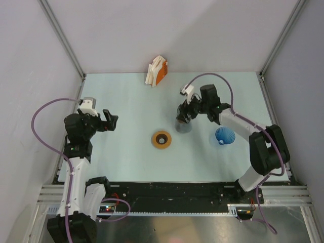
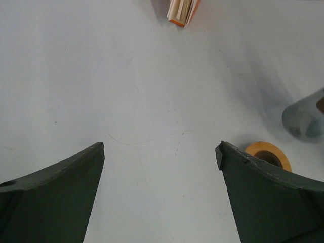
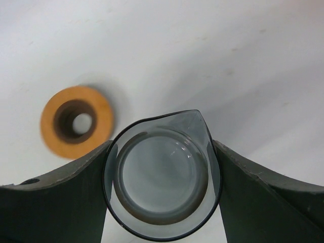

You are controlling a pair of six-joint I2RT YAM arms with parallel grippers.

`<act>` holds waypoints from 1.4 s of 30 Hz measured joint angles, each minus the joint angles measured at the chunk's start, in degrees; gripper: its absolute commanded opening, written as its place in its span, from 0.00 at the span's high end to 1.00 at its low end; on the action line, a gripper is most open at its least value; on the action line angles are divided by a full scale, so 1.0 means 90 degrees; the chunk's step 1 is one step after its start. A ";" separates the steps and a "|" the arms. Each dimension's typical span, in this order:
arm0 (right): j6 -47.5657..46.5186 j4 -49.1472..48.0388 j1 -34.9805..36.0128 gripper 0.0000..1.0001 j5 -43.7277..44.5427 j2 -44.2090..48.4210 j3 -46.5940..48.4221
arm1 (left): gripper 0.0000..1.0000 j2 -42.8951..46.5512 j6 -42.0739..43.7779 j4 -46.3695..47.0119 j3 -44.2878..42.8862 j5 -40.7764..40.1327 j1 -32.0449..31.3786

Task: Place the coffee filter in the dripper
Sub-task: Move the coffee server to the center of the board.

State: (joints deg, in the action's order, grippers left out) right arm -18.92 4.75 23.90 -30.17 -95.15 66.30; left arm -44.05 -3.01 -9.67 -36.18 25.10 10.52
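The blue ribbed dripper (image 1: 224, 135) stands on the table at the right, nothing in it that I can see. Coffee filters (image 1: 157, 71) stand packed in an orange holder at the far edge, also in the left wrist view (image 2: 182, 11). My right gripper (image 1: 183, 115) is left of the dripper. In the right wrist view the right gripper (image 3: 162, 144) is shut on a dark grey glass cup (image 3: 162, 177), one finger against each side of its rim. My left gripper (image 1: 111, 120) hangs open over bare table at the left, nothing between its fingers (image 2: 66, 177).
A flat orange ring (image 1: 162, 139) lies mid-table, just left of the held cup (image 1: 183, 125); it also shows in both wrist views (image 2: 271, 154) (image 3: 77, 121). Grey walls enclose the table on three sides. The arm bases sit at the near edge.
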 measured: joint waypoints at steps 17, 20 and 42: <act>-0.0260 -0.1088 0.1168 0.47 0.0168 0.1268 -0.2149 | 0.02 0.0245 -0.0304 -0.0163 -0.0005 0.0119 0.0000; -0.0182 -0.1392 0.1265 0.47 0.0248 0.1268 -0.2256 | 0.02 0.0260 -0.0340 -0.0177 -0.0005 0.0117 0.0000; 0.0090 -0.2429 0.1586 0.22 0.0294 0.1239 -0.2596 | 0.02 0.0274 -0.0342 -0.0197 -0.0102 0.0124 0.0000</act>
State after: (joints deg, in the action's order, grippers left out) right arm -18.11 -17.10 38.17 -27.53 -84.01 42.94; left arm -41.58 -6.09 -11.44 -37.10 26.22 10.52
